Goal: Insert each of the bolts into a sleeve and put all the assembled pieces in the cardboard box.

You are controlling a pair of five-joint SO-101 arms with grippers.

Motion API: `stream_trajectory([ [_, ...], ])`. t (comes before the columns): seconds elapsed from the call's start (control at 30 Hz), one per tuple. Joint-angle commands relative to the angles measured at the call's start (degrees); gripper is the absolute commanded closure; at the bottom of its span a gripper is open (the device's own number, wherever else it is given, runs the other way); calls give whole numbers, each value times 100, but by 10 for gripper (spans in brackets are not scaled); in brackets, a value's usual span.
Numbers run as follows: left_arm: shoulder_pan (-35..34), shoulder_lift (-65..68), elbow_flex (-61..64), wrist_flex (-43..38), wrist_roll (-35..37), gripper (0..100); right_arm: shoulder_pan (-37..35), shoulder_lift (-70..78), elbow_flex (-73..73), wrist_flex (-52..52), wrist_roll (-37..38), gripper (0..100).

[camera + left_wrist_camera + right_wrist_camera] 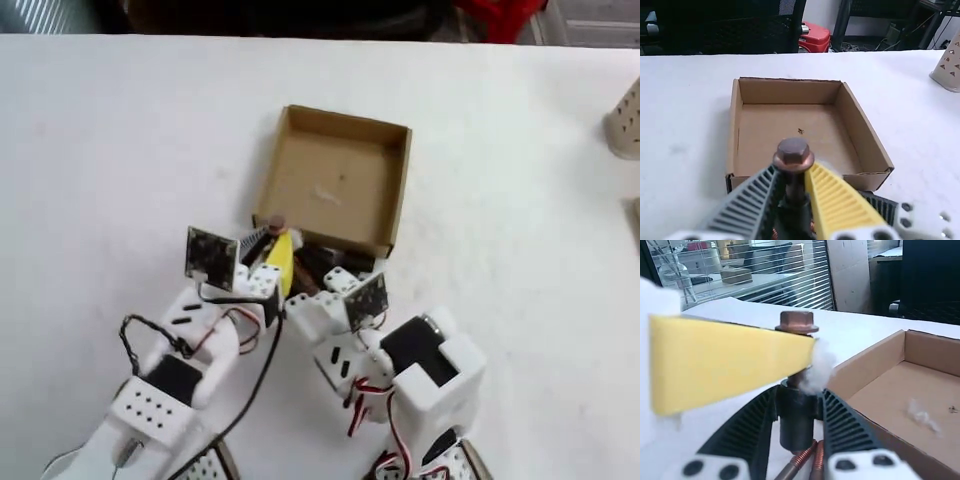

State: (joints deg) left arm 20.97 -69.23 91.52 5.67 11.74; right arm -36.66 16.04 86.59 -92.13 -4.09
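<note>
One bolt (793, 154), copper-coloured, with a hexagonal head over a round flange, upright just outside the cardboard box (790, 83), by the wall nearest the arms. Clamped on its shank by the left gripper (793, 187): a ribbed grey finger (752, 205) and a ribbed yellow finger (837, 200), both closed tight just beneath the head.

Shank running down into the top of a sleeve (796, 432), a dark, smooth, matt cylinder, likewise upright and just outside that same box wall. Pinched from both sides by the right gripper (798, 407), with black ribbed fingers (845, 430) pressed onto its barrel. At the yellow finger's tip, a tuft of white fluff (817, 365).

Two more copper bolts (807, 460), threaded shanks side by side, flat on the white table (120, 150) below the sleeve, on the arms' side of the box.

Box itself square, shallow and open-topped, of plain brown corrugated board with raw-cut edges. On its floor, a small dark mark (800, 131) and a pale wisp (920, 415).

Well apart from the box, toward the right arm's side, a beige perforated object (625, 120) at the table's edge.
</note>
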Motion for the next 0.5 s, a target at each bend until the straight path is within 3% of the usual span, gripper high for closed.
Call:
stream_trajectory([
  [0.0, -4, -171, -44, 26, 35, 810, 40, -66, -105, -40, 35, 982],
  [0.23, -48, -198, -141, 316, 79, 577, 40, -40, -123, -13, 35, 982],
  [0.37, -251, -198, -510, 352, 149, 528, 31, -31, -132, -13, 35, 982],
  [0.47, -611, -198, -835, 352, 651, 528, 31, -31, -132, -13, 35, 982],
])
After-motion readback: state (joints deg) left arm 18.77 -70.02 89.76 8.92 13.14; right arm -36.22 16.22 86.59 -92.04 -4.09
